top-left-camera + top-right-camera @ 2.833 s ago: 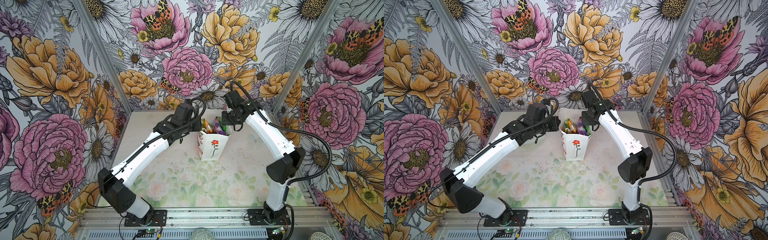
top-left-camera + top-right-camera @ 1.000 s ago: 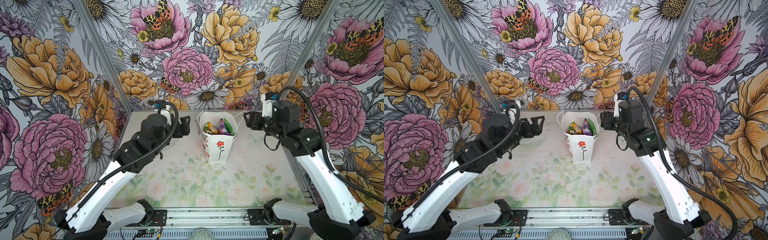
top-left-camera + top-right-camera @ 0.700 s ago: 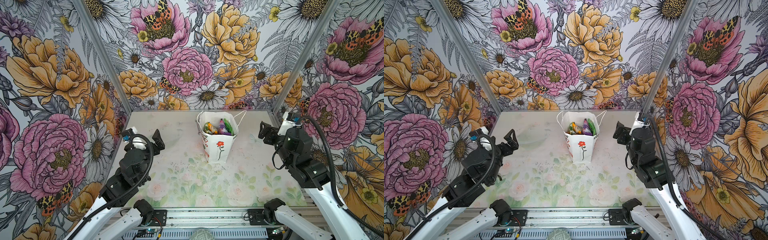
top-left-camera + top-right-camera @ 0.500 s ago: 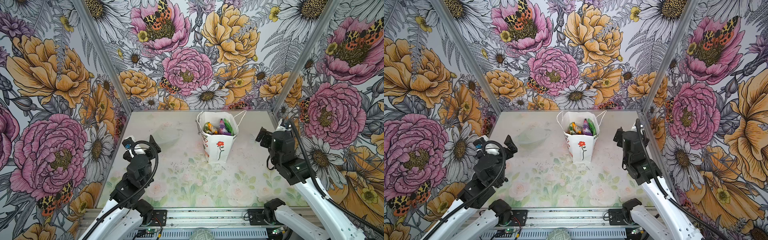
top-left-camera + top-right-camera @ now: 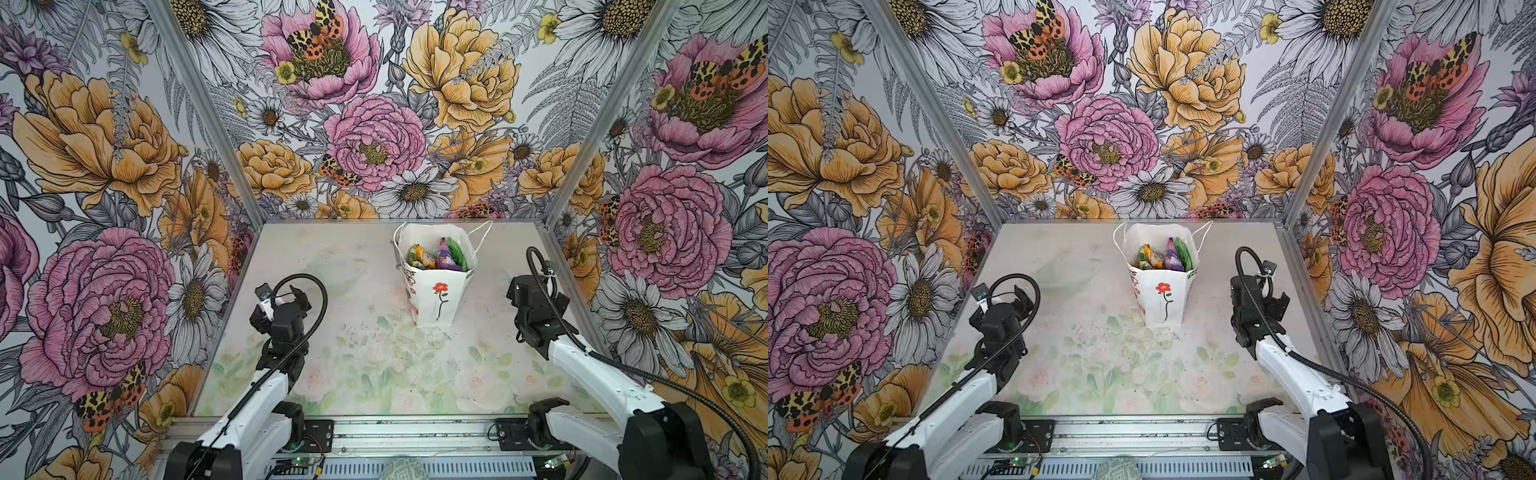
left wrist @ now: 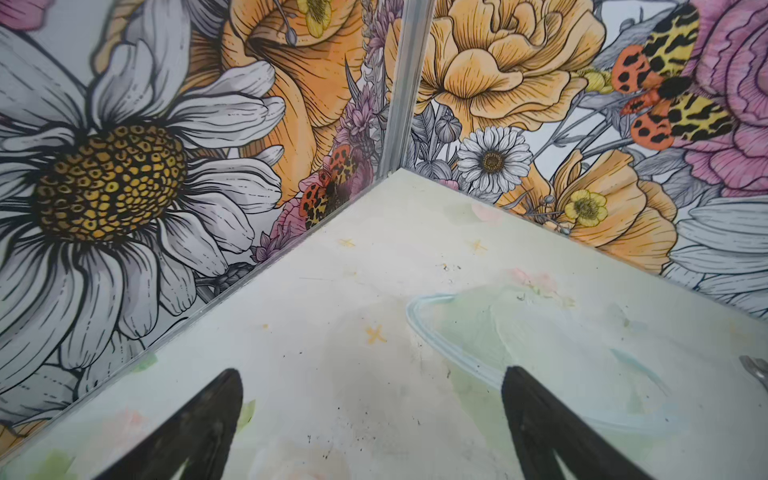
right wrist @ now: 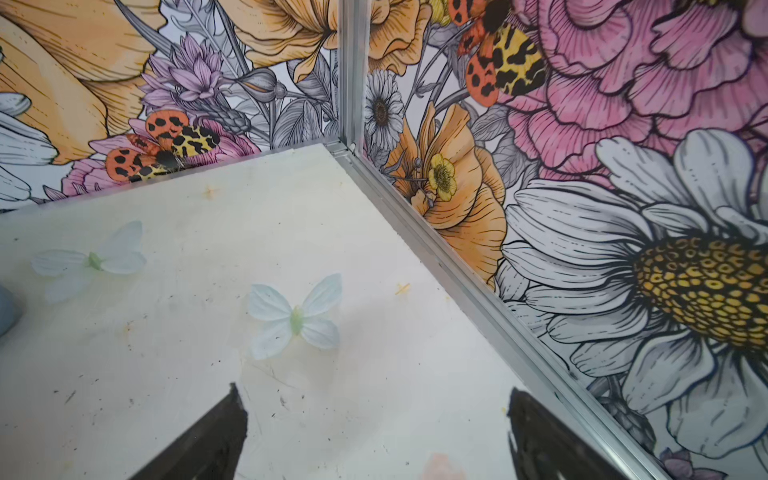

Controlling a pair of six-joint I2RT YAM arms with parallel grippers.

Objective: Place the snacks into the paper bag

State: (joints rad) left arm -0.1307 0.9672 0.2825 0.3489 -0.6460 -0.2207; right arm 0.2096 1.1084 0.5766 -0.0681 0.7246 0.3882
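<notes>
You are looking at a pale desk (image 5: 365, 374) printed with faint green leaves and pink roses and speckled with dark scuffs. Bold floral wallpaper (image 5: 374, 137) encloses it on three sides, showing pink peonies, orange blooms, white daisies and spotted orange-and-yellow moths. A silver aluminium post (image 5: 199, 104) stands at each far corner. A silver metal rail (image 5: 415, 434) runs along the near edge.

In the right wrist view, a pale blue printed butterfly (image 7: 295, 316) shows on the desk. A rounded blue-grey shape (image 7: 5, 309) is cut off by the frame, too cropped to identify.
</notes>
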